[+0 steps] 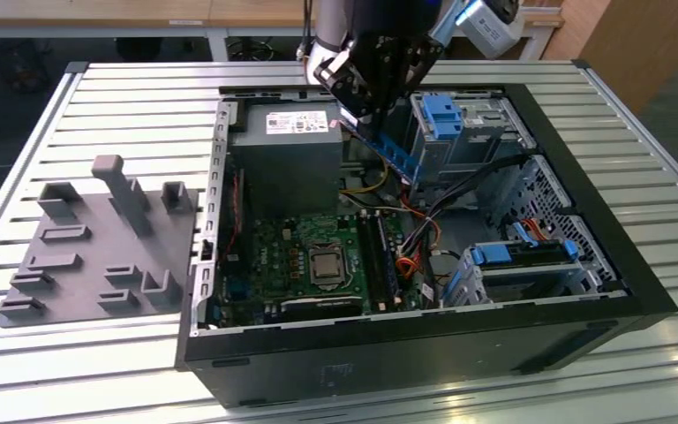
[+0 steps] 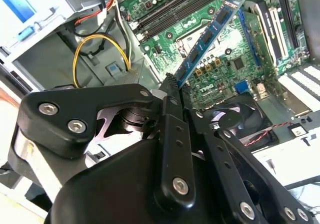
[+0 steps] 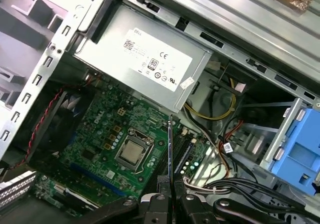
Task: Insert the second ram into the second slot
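I'm watching the pincer (image 1: pixel 369 110) hanging over the open computer case (image 1: pixel 433 340), which is sitting in the middle of the desk (image 1: pixel 139 88). The pincer is clenched on the second ram (image 1: pixel 395 155), pinching it near its middle. The rest of the stick is sticking out free, clear of the motherboard (image 1: pixel 280 256) and touching nothing.

In the second wrist view the fingertips (image 2: pixel 169 87) are gripping the board near its middle. The stick (image 2: pixel 207 37) is running straight away from them, chips showing along its blue face.

In the first wrist view I'm getting the stick edge-on, a thin dark line (image 3: pixel 170 144) rising from the pincer (image 3: pixel 170 181).

Here's the relation that matters. The stick's long axis is lying about level, crosswise through the pincer. It is hovering over the cables beside the power supply (image 1: pixel 286 150). The memory slots (image 1: pixel 380 252) are lying lower, toward the desk edge nearest the exterior camera, beside the processor socket (image 1: pixel 325 265). The slots are running lengthwise toward that same edge. I can't tell whether one of them is already filled.

As for writing, the power supply is carrying a white printed label (image 3: pixel 157 59), and the stick has a small label (image 2: pixel 231 3) at its far end. I'm leaving that print unread.
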